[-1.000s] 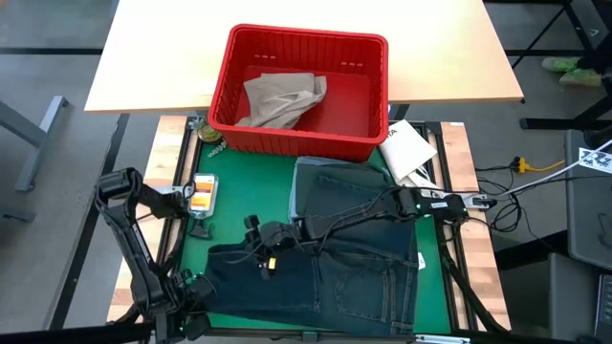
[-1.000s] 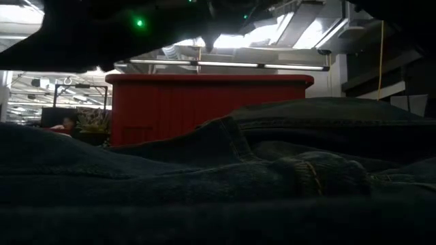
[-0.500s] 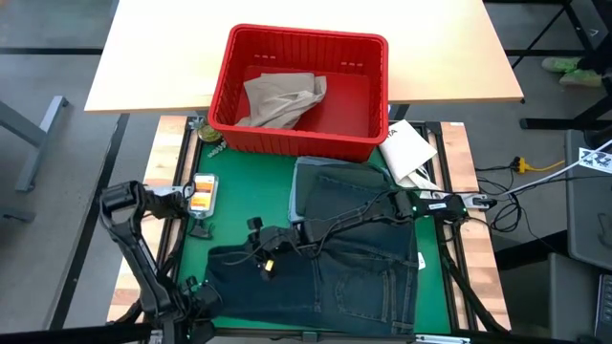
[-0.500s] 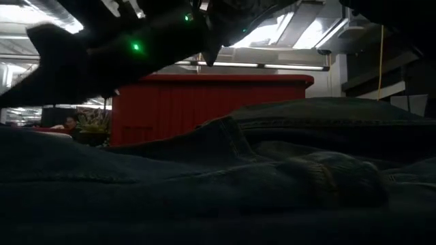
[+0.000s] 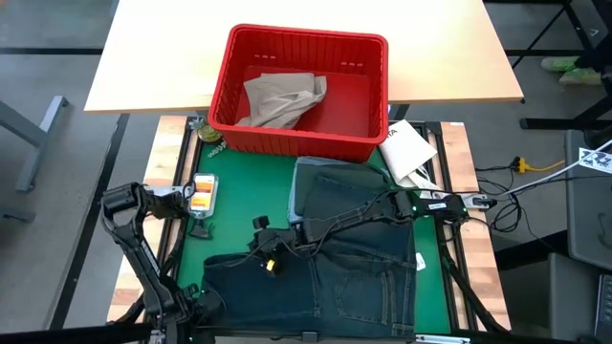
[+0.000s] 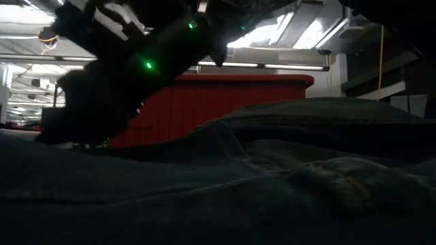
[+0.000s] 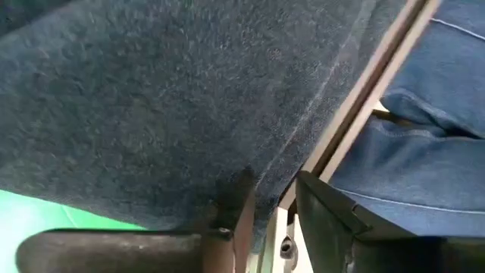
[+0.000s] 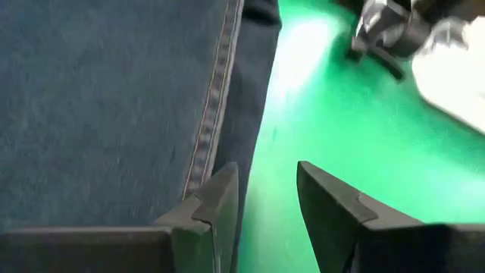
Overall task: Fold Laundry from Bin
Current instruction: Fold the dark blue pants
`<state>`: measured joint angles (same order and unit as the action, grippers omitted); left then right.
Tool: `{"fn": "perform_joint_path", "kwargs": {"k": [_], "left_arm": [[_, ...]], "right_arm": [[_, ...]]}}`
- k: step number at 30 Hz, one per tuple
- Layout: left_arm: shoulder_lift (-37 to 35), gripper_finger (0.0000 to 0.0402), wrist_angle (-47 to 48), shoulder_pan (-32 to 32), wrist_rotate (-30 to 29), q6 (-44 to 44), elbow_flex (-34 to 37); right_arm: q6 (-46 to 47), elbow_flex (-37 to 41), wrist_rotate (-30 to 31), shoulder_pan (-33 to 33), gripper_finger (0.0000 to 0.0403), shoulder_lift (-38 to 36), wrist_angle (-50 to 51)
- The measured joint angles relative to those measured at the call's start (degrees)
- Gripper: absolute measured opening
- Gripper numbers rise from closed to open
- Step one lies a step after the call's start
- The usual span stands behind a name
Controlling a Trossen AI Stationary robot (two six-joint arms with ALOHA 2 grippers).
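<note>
Green matting covers the worktop, and dark blue denim jeans lie spread across its near half. At the near left corner, the left gripper has its fingers part-closed with the jeans' hem between them, though I cannot tell if the pinch is firm. The right gripper hovers at the far edge of the jeans' left part, jaws apart and empty. Beyond, the red bin at the far edge holds tan khaki trousers. Both grippers should probably catch matching corners and lift evenly, keeping the fold square.
</note>
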<state>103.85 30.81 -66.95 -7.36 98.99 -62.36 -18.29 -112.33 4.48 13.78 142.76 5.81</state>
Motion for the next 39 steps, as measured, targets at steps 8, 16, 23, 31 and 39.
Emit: {"fn": "perform_joint_path", "kwargs": {"k": [8, 16, 23, 31, 39], "left_arm": [[-5.48, 0.0059, -0.03, 2.42, -1.00, -7.55, 0.04], [-13.24, 0.0044, 6.48, 4.75, -6.81, -15.61, 0.04], [-18.49, 0.0044, 21.11, 8.10, -6.91, -17.39, 0.04], [-18.77, 0.0072, 33.11, 13.45, -2.85, -24.79, 0.04], [-18.77, 0.0152, 32.64, 17.53, 1.17, -31.16, 2.76]], "right_arm": [[-3.48, -7.72, -6.63, 0.13, 0.0137, 0.00, 6.17], [-3.56, -16.37, -8.61, 1.19, 0.0137, -0.20, 19.00], [-6.14, -18.45, -9.37, 5.40, 0.0137, -0.20, 28.10], [-6.56, -18.45, -3.81, 8.74, 0.0137, -0.20, 40.18], [-6.51, -18.29, -1.98, 10.38, 0.0137, -0.20, 41.49]]}}
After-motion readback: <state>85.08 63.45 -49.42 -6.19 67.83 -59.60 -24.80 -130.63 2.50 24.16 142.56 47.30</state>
